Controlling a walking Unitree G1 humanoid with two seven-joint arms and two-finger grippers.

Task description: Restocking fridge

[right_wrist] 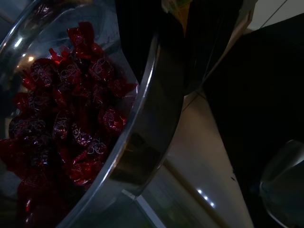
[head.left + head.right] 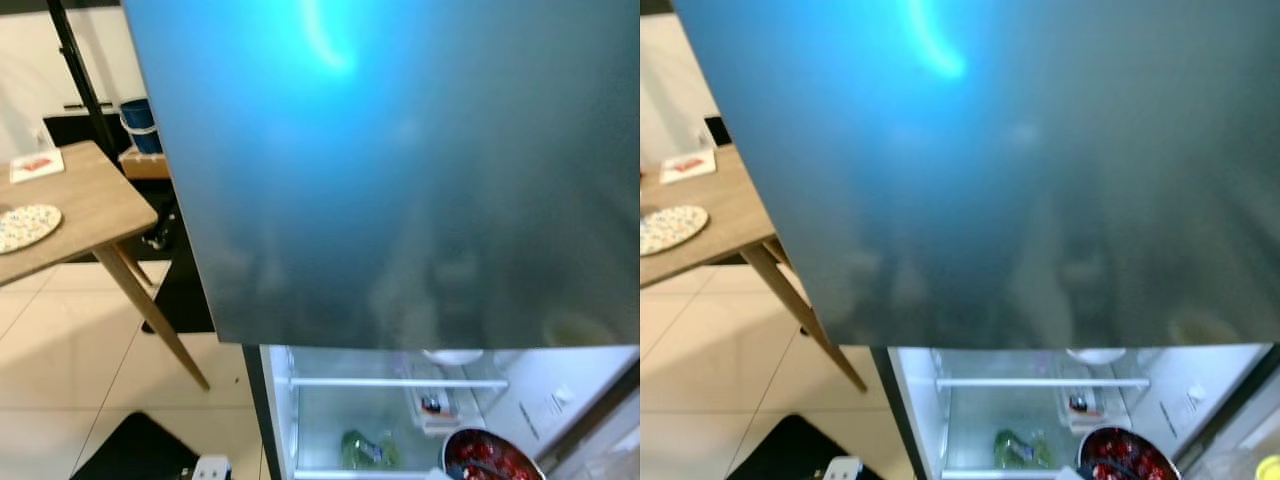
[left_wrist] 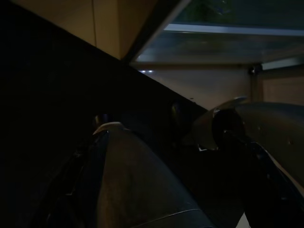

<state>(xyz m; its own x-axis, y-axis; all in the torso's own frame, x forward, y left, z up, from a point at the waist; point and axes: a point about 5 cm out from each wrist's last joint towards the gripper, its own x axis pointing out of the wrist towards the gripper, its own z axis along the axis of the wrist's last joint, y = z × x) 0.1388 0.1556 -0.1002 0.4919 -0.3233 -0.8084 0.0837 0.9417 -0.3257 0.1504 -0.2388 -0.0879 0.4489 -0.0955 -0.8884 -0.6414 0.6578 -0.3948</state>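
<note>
A steel bowl [image 2: 490, 460] full of red wrapped sweets [image 1: 71, 104] hangs low at the right, in front of the fridge's open lower compartment [image 2: 380, 410]. My right gripper [image 1: 171, 57] is shut on the bowl's rim [image 1: 152, 118], one black finger inside and one outside. The closed grey-blue upper fridge door [image 2: 400, 170] fills most of both eye views. My left gripper [image 3: 166, 123] hangs in the dark, its two fingers apart with nothing between them.
Inside the compartment are a white shelf rail [image 2: 395, 382], a green bagged vegetable [image 2: 365, 450] and a small container [image 2: 435, 405]. A wooden table [image 2: 90, 200] with a patterned plate [image 2: 25, 225] stands to the left on pale tiles. A black mat [image 2: 130, 450] lies low left.
</note>
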